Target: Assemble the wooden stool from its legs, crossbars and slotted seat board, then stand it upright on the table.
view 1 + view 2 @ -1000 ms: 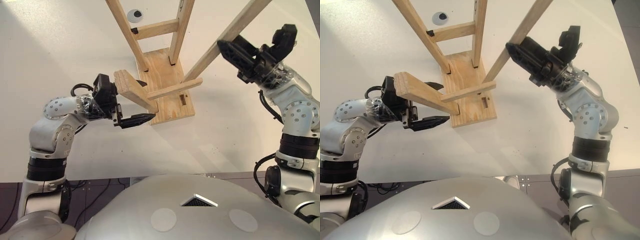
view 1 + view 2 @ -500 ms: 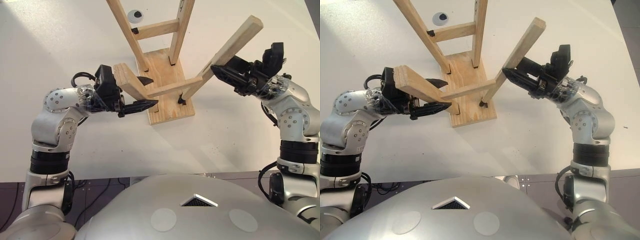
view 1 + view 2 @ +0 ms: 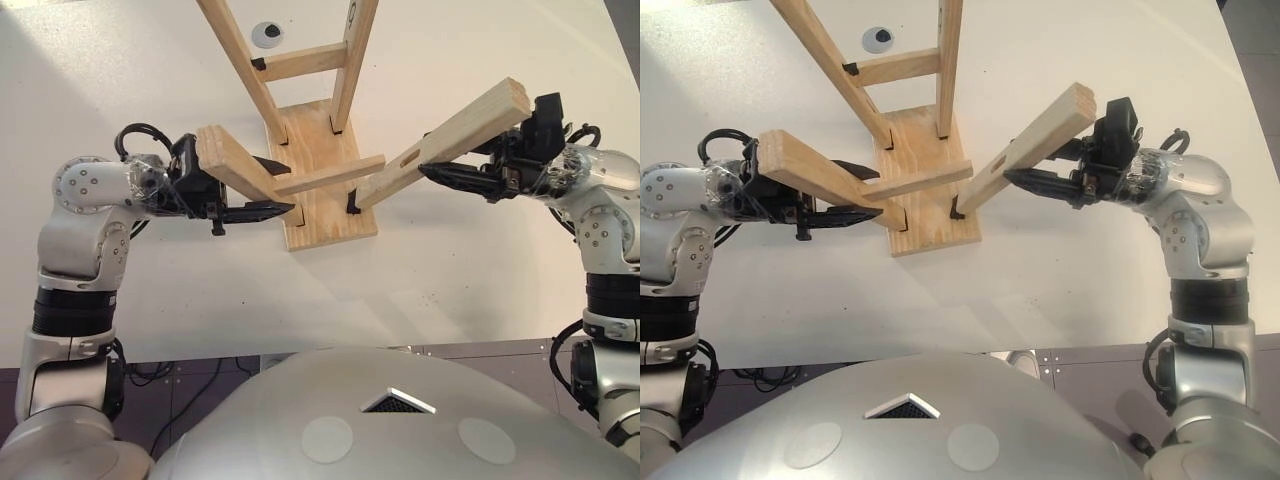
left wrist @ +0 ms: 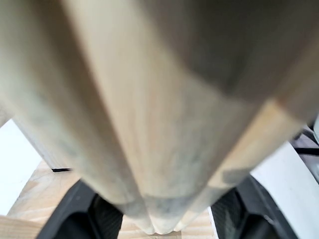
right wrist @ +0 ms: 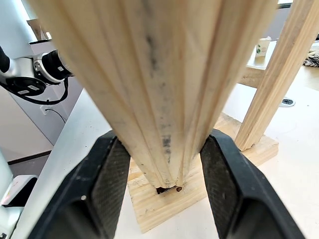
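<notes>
Wooden left leg (image 3: 235,165) sits clamped in the left gripper (image 3: 282,186), right leg (image 3: 455,135) in the right gripper (image 3: 435,162)

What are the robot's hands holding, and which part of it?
Left gripper: the left slanted stool leg, jaws clamped around its middle. Right gripper: the right slanted stool leg, also around its middle.

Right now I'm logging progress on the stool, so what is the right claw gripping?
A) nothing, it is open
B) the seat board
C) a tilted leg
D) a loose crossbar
C: the right claw has a finger pressed on each side of a tilted leg, whose lower end is down by the seat board.
</notes>
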### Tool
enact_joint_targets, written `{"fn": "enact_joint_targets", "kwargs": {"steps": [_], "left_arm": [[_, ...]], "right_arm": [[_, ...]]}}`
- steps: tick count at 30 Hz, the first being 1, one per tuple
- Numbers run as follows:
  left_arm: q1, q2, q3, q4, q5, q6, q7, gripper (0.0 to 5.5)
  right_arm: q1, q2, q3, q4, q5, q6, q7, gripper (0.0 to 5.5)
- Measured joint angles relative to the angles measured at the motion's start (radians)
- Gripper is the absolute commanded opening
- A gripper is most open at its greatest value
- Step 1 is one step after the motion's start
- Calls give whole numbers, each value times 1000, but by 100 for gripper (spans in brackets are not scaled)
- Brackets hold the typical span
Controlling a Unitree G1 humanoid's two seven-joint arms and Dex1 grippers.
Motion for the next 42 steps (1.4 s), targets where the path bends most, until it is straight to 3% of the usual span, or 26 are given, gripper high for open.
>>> {"fn": "enact_joint_targets", "kwargs": {"steps": [13, 42], "left_arm": [[-159, 10, -99, 153, 28, -99, -141, 212], [-172, 48, -104, 100, 48, -41, -97, 212]], "right_arm": [[-128, -47, 75, 52, -95, -61, 151, 205], [-256, -35, 248, 84, -200, -249, 145, 205]]}}
